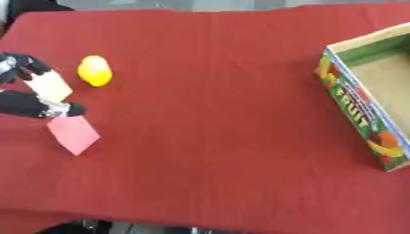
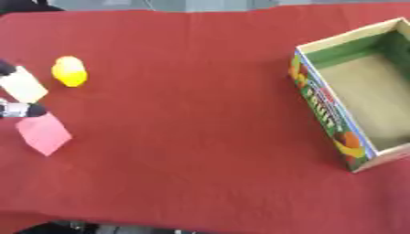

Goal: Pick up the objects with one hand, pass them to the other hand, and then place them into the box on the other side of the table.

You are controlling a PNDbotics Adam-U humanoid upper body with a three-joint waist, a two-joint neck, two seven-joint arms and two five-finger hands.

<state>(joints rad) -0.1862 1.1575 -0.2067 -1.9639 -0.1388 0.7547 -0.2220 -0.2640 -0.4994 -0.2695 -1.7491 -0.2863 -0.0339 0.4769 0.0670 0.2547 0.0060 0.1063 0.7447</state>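
Note:
My left hand (image 1: pixel 22 103) comes in at the left edge, its fingers and thumb wide open beside a pale cream block (image 1: pixel 50 86). Right of it a yellow lemon-shaped object (image 1: pixel 94 70) lies on the red cloth. Just below the hand a pink flat piece (image 1: pixel 73 133) rests on the cloth, close to the thumb tip. The open cardboard box (image 2: pixel 320 106) with fruit printed on its side stands at the right edge, and its inside looks bare. My right hand shows in neither view.
A red cloth (image 1: pixel 216 114) covers the whole table. Between the objects at the left and the box at the right stretches a wide span of cloth. The table's front edge runs along the bottom of the views.

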